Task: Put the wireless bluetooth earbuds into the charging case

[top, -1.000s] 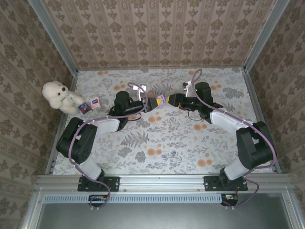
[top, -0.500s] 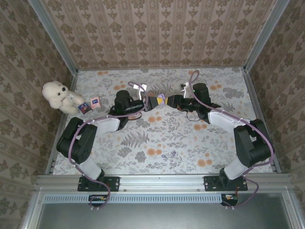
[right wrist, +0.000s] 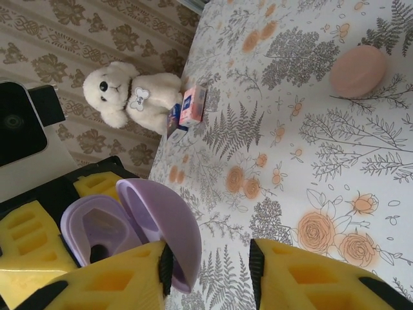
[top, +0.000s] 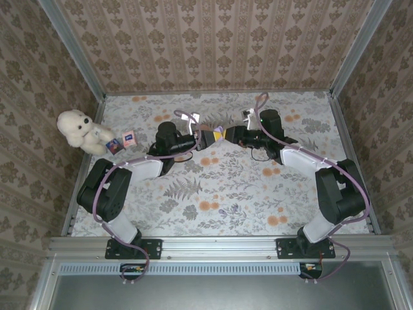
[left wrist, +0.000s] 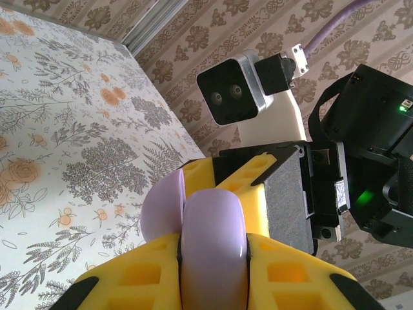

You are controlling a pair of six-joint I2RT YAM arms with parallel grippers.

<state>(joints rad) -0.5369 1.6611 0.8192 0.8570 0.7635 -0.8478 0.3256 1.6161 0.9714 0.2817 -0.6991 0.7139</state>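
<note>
Left gripper (top: 208,138) and right gripper (top: 226,135) block each other; surface (top: 219,194) beneath open; teddy bear (top: 77,129), boxes (top: 129,137) well to their left.

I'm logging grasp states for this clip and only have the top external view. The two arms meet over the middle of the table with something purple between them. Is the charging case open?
Observer: Yes. The right wrist view shows the purple charging case open, with its lid hinged away from the hollow base.
Operator: Who is holding it?
Observer: The left gripper. In the left wrist view its yellow jaws are closed on the case's sides.
Operator: And the other arm?
Observer: The right gripper has its jaws apart. The lid's edge sits beside one of them, and the table shows through the gap.
</note>
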